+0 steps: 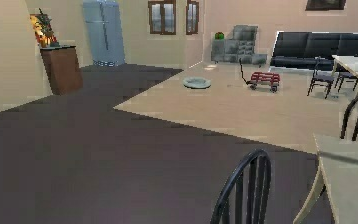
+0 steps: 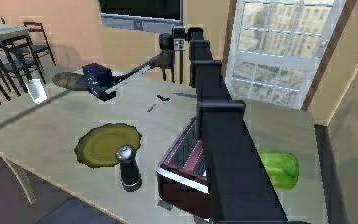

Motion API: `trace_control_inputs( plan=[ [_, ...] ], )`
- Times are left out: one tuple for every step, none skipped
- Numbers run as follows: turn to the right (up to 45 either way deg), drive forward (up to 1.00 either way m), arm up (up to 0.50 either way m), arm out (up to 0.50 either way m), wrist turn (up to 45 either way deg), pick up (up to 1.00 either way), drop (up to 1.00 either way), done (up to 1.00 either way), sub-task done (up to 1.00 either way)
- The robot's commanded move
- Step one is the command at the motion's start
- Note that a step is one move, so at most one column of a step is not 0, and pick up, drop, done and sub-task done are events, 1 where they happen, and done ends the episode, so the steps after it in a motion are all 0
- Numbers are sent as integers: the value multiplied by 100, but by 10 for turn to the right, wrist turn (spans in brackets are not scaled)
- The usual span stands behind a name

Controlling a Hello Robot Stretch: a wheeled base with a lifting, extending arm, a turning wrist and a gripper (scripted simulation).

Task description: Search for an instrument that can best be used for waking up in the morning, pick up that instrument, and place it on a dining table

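One gripper (image 2: 115, 86), in the arm side view, at the far end of the dark arm (image 2: 222, 120), out over a pale dining table (image 2: 47, 125). Its thin fingers end at a dark blue boxy object (image 2: 92, 76), too small to confirm as an alarm clock. Whether that object hangs clear of the tabletop or rests on it cannot be told, so neither can whether the gripper holds it. Just past the fingertips: a brown, rounded object. Nearer the viewer than the gripper: a round olive plate (image 2: 105, 143) and a grey shaker (image 2: 128, 165). Against the arm, well back from the gripper: a dark red toaster (image 2: 187, 165).
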Motion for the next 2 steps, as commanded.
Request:
trace_control_inputs(
  plan=[
    [0, 0, 0, 0, 450, 0, 0, 0, 0],
    [0, 0, 0, 0, 120, 0, 0, 0, 0]
  ],
)
